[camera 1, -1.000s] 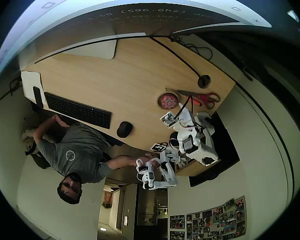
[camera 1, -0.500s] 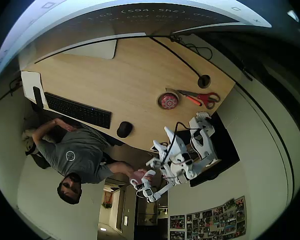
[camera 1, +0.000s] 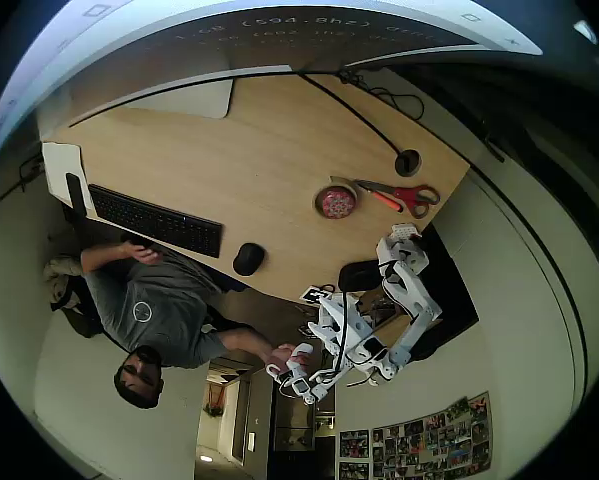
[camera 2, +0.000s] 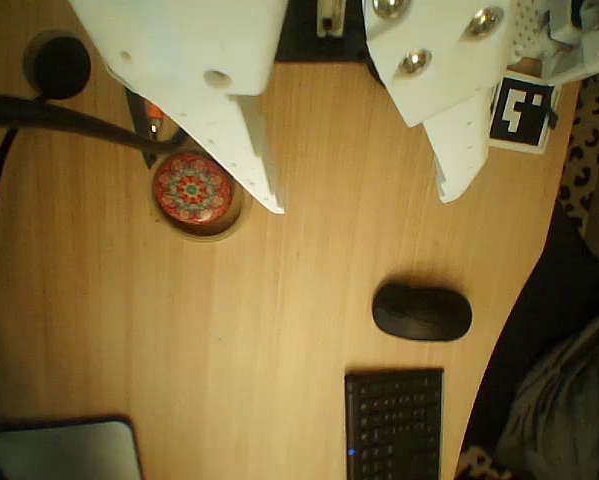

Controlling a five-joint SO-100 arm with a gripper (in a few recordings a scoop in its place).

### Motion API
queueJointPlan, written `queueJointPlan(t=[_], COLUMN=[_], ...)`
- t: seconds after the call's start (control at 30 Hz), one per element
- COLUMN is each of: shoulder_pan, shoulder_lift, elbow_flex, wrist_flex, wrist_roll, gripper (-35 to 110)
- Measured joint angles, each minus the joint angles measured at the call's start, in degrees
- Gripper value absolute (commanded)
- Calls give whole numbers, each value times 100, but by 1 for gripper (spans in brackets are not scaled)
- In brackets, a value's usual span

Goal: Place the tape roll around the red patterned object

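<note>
The red patterned object (camera 2: 191,187) is a small round dome with a star-like pattern, lying on the wooden desk. The beige tape roll (camera 2: 209,231) lies flat around it, ringing it on all sides. The overhead view has the same pair, the red patterned object (camera 1: 335,201) inside the tape roll (camera 1: 318,203), near the desk's right side. My white gripper (camera 2: 361,200) hangs high above the desk, open, with nothing between its fingers. Its left fingertip (camera 2: 271,200) lines up just right of the ring in the wrist view. My arm (camera 1: 404,280) is folded back at the desk's lower right edge.
Red-handled scissors (camera 1: 404,195) lie right of the ring. A black mouse (camera 2: 422,311) and a black keyboard (camera 2: 394,420) sit nearer the front edge. A cable hole (camera 2: 59,62) with a black cable is close by. A person (camera 1: 144,310) sits at the keyboard.
My arm has drawn back from near the red object to the desk's lower right edge. The tape roll has stayed around the red object.
</note>
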Motion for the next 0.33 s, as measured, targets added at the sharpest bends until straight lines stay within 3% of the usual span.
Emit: queueJointPlan(t=[0.33], shoulder_pan=[-44], shoulder_lift=[53], elbow_flex=[246], wrist_flex=[-202], wrist_roll=[70], gripper=[39])
